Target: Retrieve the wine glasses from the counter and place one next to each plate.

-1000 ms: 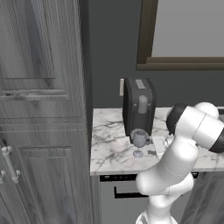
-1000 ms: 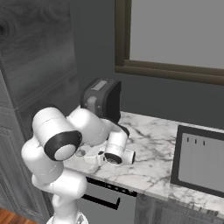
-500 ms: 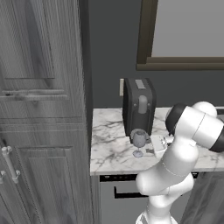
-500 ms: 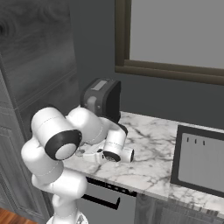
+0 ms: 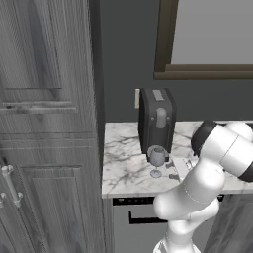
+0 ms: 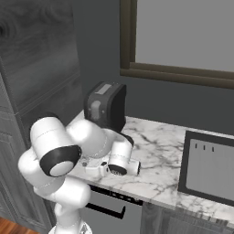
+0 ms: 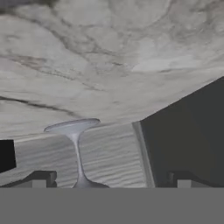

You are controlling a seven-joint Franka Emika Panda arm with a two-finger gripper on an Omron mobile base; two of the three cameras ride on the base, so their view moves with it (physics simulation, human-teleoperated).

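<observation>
One see-through grey-blue wine glass [image 5: 156,159] stands upright on the short marble counter [image 5: 123,168], just in front of a dark coffee machine. My gripper [image 5: 171,171] sits low over the counter right beside the glass, open. In the rolled hand view the glass [image 7: 77,153] appears upside down, its stem between the spread fingertips [image 7: 41,178] and nearer the left one, touching neither. The second glass and both plates are out of view.
The dark coffee machine [image 5: 157,118] stands against the wall right behind the glass. A tall grey wood cabinet [image 5: 44,123] walls off the counter's left end. A dark framed panel [image 6: 208,167] lies on the counter to the right. A black bar handle [image 6: 107,208] runs below the slab.
The hand has dropped a little lower beside the wine glass. The glass has not moved.
</observation>
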